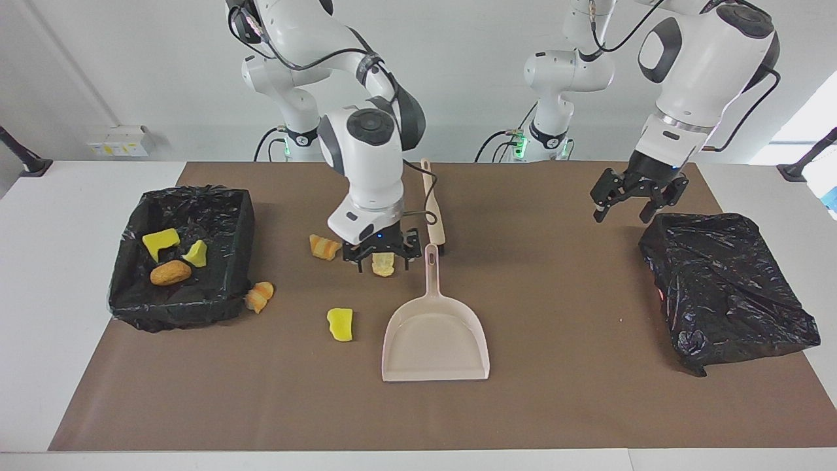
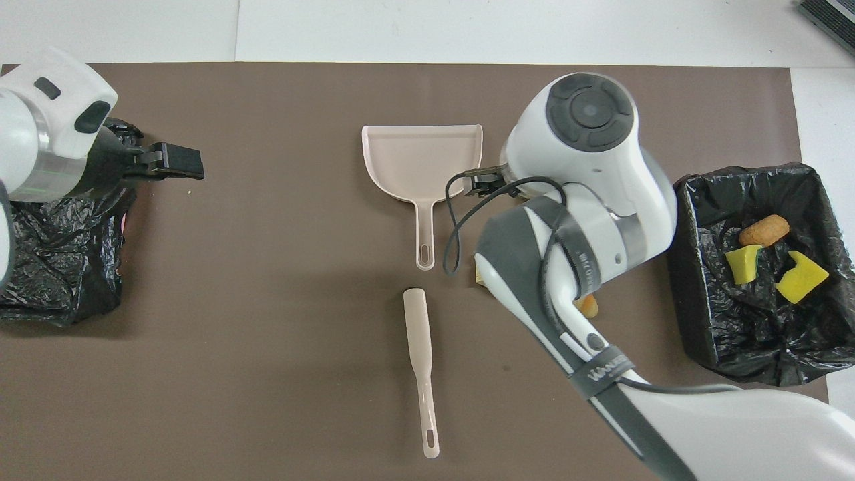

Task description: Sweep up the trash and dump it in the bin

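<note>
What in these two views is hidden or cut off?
- Overhead view: right arm covers four floor scraps; only the edges of one orange striped scrap and the pale yellow scrap peek out.
- Facing view: right pincer hides part of the pale yellow scrap.
- Facing view: right arm hides part of the brush.

no text reads clearly in either view. in the overhead view, pale lettering runs along a dark strap (image 2: 580, 267) on the right arm (image 2: 588, 220), and more along a second strap (image 2: 611, 369) lower on the same arm, but neither can be made out letter for letter. in the facing view, a white box (image 1: 119, 140) on the wall carries small yellow stickers, too small to read.
</note>
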You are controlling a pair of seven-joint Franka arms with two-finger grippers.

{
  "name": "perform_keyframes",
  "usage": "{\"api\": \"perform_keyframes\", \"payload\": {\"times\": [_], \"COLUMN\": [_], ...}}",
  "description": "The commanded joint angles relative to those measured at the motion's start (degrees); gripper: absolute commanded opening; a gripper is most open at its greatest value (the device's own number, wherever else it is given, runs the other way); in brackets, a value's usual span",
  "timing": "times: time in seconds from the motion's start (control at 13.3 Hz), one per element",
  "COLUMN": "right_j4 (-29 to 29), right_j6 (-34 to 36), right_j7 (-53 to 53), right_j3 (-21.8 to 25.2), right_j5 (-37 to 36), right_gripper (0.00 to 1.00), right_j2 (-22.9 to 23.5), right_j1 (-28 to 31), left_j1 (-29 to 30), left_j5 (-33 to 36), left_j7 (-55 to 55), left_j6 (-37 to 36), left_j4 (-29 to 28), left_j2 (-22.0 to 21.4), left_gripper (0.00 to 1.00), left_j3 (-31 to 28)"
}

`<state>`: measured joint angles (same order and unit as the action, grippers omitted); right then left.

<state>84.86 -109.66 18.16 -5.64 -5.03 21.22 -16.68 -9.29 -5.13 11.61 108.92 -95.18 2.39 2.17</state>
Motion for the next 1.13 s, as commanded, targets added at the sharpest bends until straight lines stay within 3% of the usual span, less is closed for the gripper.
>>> {"api": "perform_keyframes", "payload": {"times": [0.0,0.15,0.38,0.68,0.9,1.05], "right_j4": [-2.14,-2.24,-1.63,-0.66,1.7,7.31], "right_j6": [6.62,9.98,12.97,15.69,21.85,21.08], "right_j7": [-10.83,-17.07,-19.92,-21.06,-19.4,-19.65], "right_j3": [-0.87,-0.78,-0.43,-0.16,-0.08,-0.16], "right_j5": [1.78,2.57,3.98,0.46,1.6,2.04], "right_gripper": [1.0,1.0,1.0,1.0,1.0,1.0], "right_j2": [-1.35,-4.5,-9.34,-13.91,-18.04,-21.9], "right_j1": [6.38,10.68,15.96,20.71,22.12,22.57], "left_j1": [-4.5,-8.8,-15.31,-22.52,-24.02,-24.37], "left_j5": [-0.41,-0.5,0.21,0.38,0.47,0.47], "left_j7": [2.98,5.42,17.81,18.1,18.1,18.1], "left_j6": [0.95,1.9,10.5,15.09,16.76,17.55], "left_j4": [2.1,2.01,2.19,2.01,1.92,1.92], "left_j2": [2.96,5.32,12.18,17.46,19.66,20.02], "left_gripper": [1.0,1.0,1.0,1.0,1.0,1.0], "left_j3": [-0.68,-0.68,-0.77,-0.77,-0.77,-0.68]}}
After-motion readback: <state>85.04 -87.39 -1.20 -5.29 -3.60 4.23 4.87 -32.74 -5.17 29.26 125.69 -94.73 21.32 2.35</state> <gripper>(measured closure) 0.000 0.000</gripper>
